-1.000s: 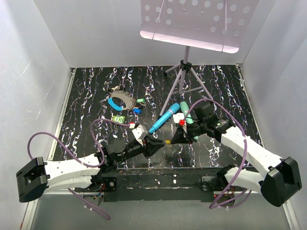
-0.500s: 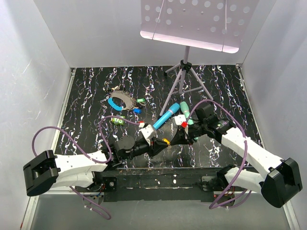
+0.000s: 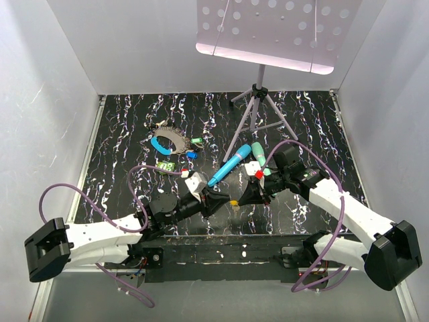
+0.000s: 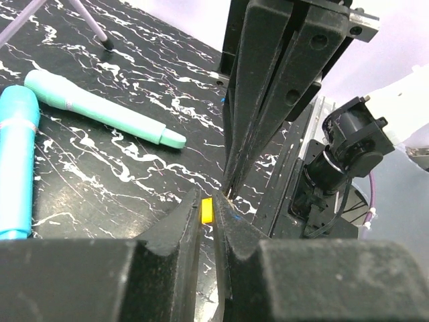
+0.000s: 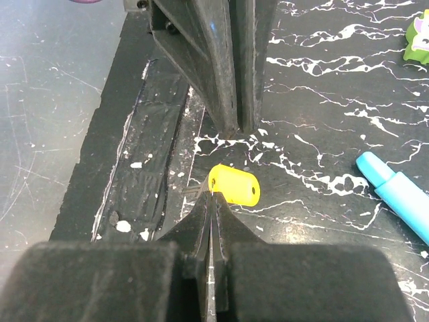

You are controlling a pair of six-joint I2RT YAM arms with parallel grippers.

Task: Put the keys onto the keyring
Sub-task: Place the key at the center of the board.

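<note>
The two arms meet well above the near part of the black marbled table (image 3: 120, 134), tip against tip. The right gripper (image 5: 212, 201) has its jaws pressed fully together, and they pinch the near edge of the yellow key (image 5: 233, 186), whose plastic head sticks out beyond the tips, well above the table. The left gripper (image 4: 208, 221) points at it from the opposite side. Its jaws are drawn almost together with only a thin slit between them, and a bit of the yellow head shows in this slit. Whether they really press on the key or only stand just in front of it, I cannot tell. The keyring (image 3: 167, 142), a grey chain-like oval with a bright blue curved part, lies flat on the far left part of the table, well apart from both grippers. A green key (image 3: 196, 141) and a blue key (image 3: 192, 154) lie just to its right, and a small green toy (image 3: 165, 166) lies just below it. A blue marker (image 3: 230, 164) and a teal pen (image 3: 261, 161) lie near the right arm, in front of the music stand (image 3: 258, 100).
</note>
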